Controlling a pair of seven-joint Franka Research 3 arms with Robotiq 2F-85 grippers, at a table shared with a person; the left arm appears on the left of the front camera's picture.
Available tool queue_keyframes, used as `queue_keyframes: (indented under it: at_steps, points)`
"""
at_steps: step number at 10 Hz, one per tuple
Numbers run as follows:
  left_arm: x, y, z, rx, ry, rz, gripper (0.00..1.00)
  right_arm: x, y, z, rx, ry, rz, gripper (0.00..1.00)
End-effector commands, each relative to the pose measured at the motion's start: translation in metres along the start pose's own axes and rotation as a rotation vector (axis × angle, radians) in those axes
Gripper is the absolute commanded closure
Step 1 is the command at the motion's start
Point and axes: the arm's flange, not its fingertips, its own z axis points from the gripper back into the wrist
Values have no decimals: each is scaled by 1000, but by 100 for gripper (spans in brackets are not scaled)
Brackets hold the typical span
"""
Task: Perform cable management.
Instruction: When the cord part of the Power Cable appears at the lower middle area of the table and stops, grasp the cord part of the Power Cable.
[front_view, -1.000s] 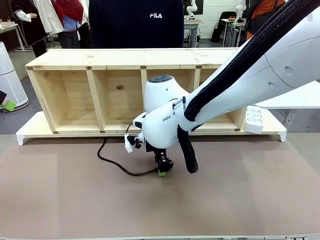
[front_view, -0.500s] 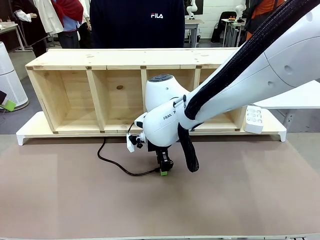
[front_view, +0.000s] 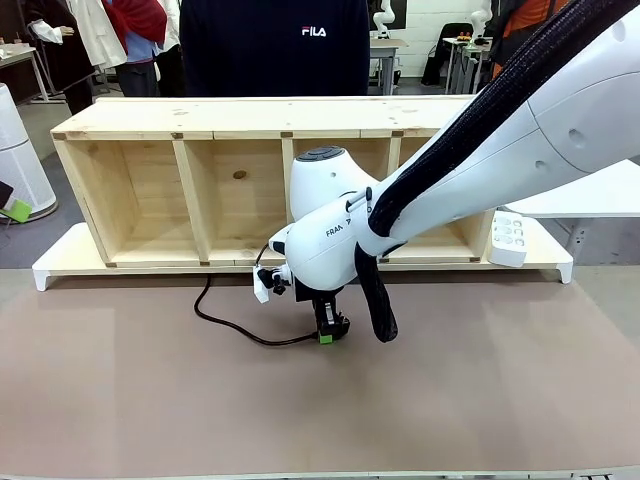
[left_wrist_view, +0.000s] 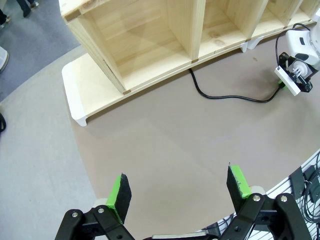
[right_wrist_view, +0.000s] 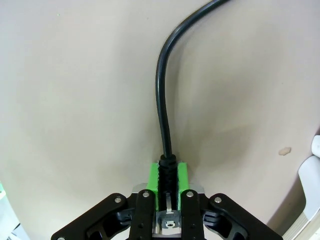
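Black cable (right_wrist_view: 160, 95); green pads (right_wrist_view: 183, 174); pale, knotty wood shelf (front_view: 240, 118); grey-brown tabletop (front_view: 480, 400); white arm (front_view: 330, 250); black braided hose (front_view: 470, 127).

Right end effector (front_view: 326, 333) clamped low; left end effector (left_wrist_view: 180, 189) spread wide

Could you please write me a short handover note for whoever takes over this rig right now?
Right gripper: shut on the cable at its ribbed end, low over the brown mat in front of the wooden shelf.
Left gripper: open, empty, hovering above the mat, well apart from the cable.
Cable: runs from the shelf's base in a loose curve across the mat to the right gripper.
Done: cable end grasped.
Left: cable not yet tidied; probably gather or route it next.
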Motion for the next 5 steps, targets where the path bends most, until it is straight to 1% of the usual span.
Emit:
queue_keyframes:
  at_steps: [1,2,3,5]
  points:
    - [-2,0,1,-3,7,12,0,2,-6,0,3,26,-23,100]
    - [-2,0,1,-3,7,12,0,2,-6,0,2,26,-25,94]
    - [-2,0,1,-3,7,12,0,2,-6,0,2,27,-29,100]
    - [-2,0,1,-3,7,12,0,2,-6,1,-2,28,-37,100]
